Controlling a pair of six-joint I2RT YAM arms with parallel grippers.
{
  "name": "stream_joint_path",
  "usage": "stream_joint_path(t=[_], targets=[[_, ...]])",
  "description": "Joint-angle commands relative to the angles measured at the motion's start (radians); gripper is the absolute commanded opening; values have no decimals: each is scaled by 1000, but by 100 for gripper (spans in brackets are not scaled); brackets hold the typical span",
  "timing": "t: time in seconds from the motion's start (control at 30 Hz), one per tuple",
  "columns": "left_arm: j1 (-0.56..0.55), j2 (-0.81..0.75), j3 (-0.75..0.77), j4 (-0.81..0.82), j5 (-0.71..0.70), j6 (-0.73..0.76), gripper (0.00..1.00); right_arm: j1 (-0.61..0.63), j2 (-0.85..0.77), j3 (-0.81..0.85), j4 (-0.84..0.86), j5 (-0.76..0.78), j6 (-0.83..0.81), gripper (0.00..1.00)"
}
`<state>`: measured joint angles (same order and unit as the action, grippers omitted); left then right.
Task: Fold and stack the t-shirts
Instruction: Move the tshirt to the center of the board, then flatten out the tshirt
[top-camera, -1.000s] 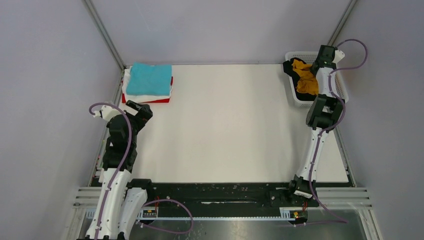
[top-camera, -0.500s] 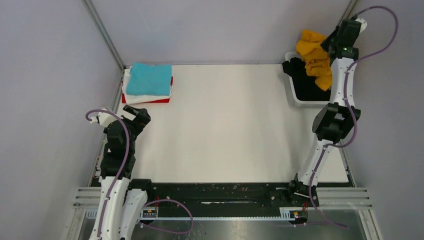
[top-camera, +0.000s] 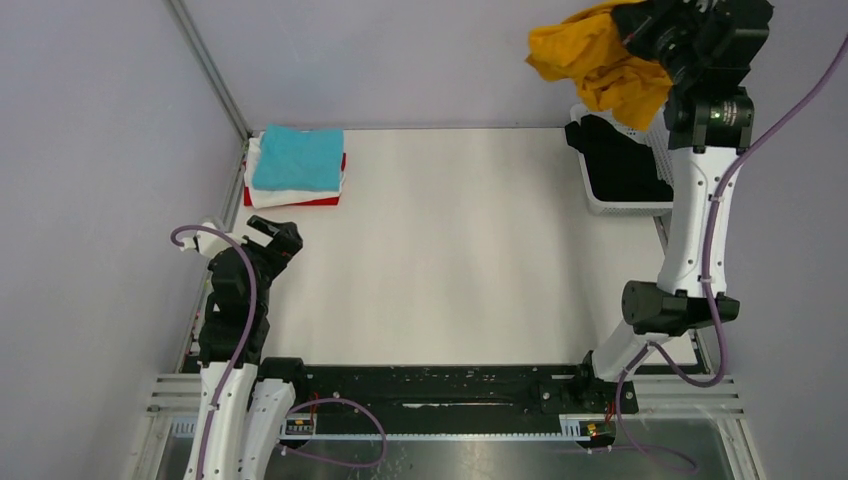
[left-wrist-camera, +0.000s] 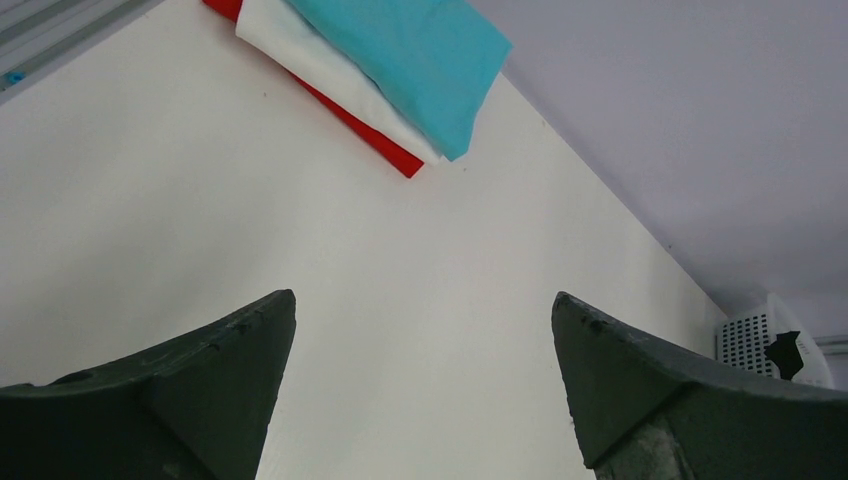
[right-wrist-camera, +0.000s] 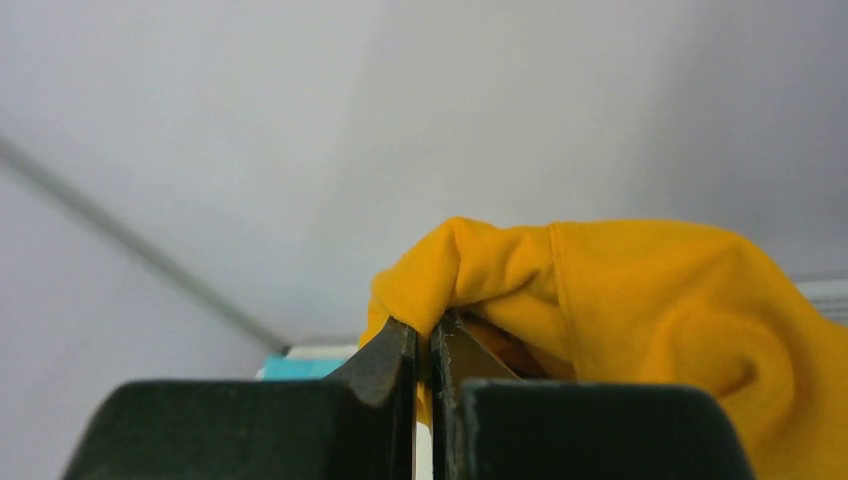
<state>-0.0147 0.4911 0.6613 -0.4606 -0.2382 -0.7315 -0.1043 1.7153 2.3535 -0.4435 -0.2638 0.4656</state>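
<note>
Upper right of the overhead frame: the right end effector (right-wrist-camera: 424, 350), pinched tight on a mustard-orange t-shirt (top-camera: 590, 55), holds it bunched in the air above the white basket (top-camera: 615, 206). Upper left, a folded turquoise t-shirt (top-camera: 298, 157) tops a white t-shirt (top-camera: 285, 196) and a red t-shirt (top-camera: 325, 202) on the surface (top-camera: 450, 250). Lower left, the left end effector (left-wrist-camera: 422, 297) is spread wide.

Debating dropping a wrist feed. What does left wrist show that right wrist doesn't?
Left wrist only: the left gripper open over the table, the folded stack with the turquoise shirt on the white shirt on the red shirt, and a corner of the basket. Right wrist only: the right gripper shut on a fold of the mustard shirt, held up in front of the wall. Both: the grey wall, and the turquoise shirt, which is just a sliver low in right wrist.
</note>
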Motion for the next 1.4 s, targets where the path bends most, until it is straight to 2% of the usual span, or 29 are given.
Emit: stream_joint_path(t=[0.0,0.17,0.3,0.43,0.5,0.6,0.67,0.73,0.77,0.8,0.83,0.87,1.0,1.2,1.37], targets=[[4,-5,41,15,67,-2,99,158,-98,1,-16,-76,-14,0],[4,2,43,6,83,-14,99,378,-134,-48,-73,5,-78,0],[4,14,58,-21,72,-14,99,545,-174,-176,-51,61,-53,0],[4,20,58,-20,74,-19,99,654,-257,-420,63,128,-22,0],[4,26,58,-20,79,-20,99,663,-310,-600,125,154,37,0],[4,41,53,-10,102,-25,99,663,-385,-835,166,280,74,2],[4,59,39,21,158,-14,99,663,-423,-981,173,365,74,13],[4,96,31,55,241,10,99,660,-429,-1099,176,443,51,32],[3,125,29,67,285,18,99,658,-422,-1137,160,487,42,53],[2,171,29,78,323,20,99,652,-413,-1158,133,518,29,80],[2,209,29,84,354,22,99,648,-404,-1164,93,562,19,93],[0,251,29,92,386,26,99,646,-396,-1159,47,598,12,98],[-39,403,35,114,433,41,99,646,-431,-1191,-56,688,9,99],[-203,660,84,202,394,43,99,646,-535,-1402,-105,695,60,100],[-270,1001,302,202,382,48,98,645,-573,-1515,-64,671,116,99]])
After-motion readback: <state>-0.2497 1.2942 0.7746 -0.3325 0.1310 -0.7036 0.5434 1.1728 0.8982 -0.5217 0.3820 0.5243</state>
